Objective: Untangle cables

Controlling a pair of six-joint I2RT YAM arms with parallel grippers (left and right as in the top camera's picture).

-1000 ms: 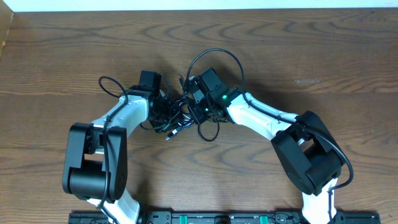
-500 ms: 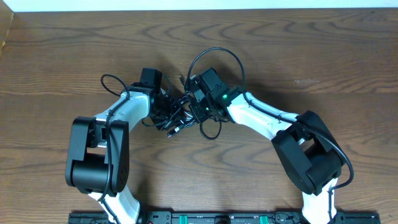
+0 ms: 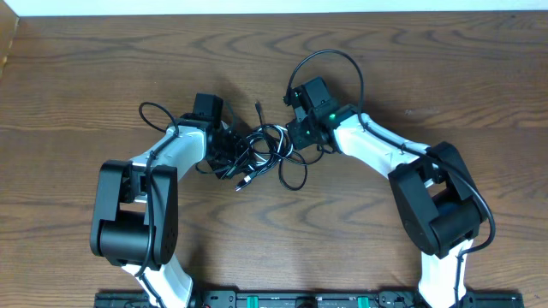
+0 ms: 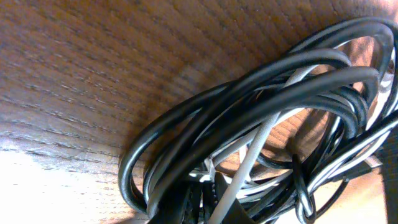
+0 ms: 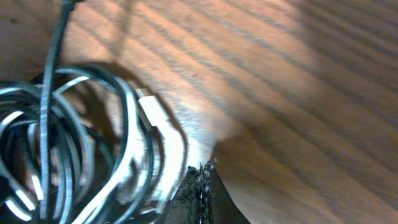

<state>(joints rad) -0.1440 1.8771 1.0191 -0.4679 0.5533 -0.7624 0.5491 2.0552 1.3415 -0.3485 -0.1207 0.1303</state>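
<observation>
The cables (image 3: 267,156) lie in one tangled bundle of black and white loops between my two arms at the middle of the table. My left gripper (image 3: 224,150) is at the bundle's left side; the left wrist view shows its fingers (image 4: 214,199) shut on black and white strands of the cables (image 4: 267,106). My right gripper (image 3: 293,137) is at the bundle's right edge. In the right wrist view its fingertips (image 5: 202,174) are pressed together with nothing visible between them, and the cables (image 5: 68,143) with a white plug (image 5: 149,112) lie just to their left.
A small plug end (image 3: 259,108) sticks out behind the bundle and another (image 3: 242,182) in front. Thick black arm cables arch above the right wrist (image 3: 330,58) and beside the left wrist (image 3: 152,115). The wooden table (image 3: 411,51) extends all round.
My right gripper has moved right and back, off the bundle's middle, uncovering several loops that now spread toward it. The left arm has barely moved.
</observation>
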